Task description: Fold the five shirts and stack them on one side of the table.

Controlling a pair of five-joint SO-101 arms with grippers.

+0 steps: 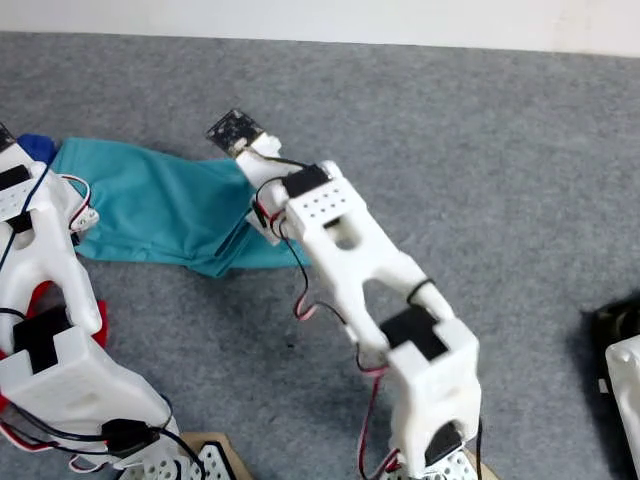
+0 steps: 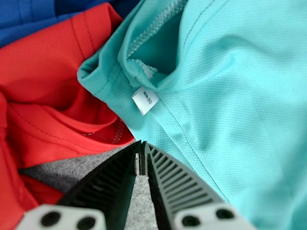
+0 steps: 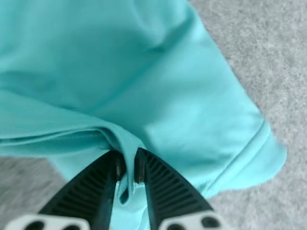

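Note:
A teal shirt (image 1: 160, 210) lies spread on the grey table (image 1: 480, 160) at the left. My right gripper (image 3: 127, 165) is shut on a raised fold of the teal shirt (image 3: 144, 76), at the edge of the shirt nearest the table's middle (image 1: 262, 222). My left gripper (image 2: 142, 154) is shut beside the collar and white label (image 2: 145, 100) of the teal shirt (image 2: 230, 96). I see no cloth between its fingers. A red shirt (image 2: 43, 72) and a blue shirt (image 2: 29, 19) lie bunched against the teal collar.
A patch of blue cloth (image 1: 35, 148) and red cloth (image 1: 100, 325) shows around the left arm. A black bundle (image 1: 615, 320) and a white object (image 1: 625, 390) sit at the right edge. Bare grey table stretches across the middle and right.

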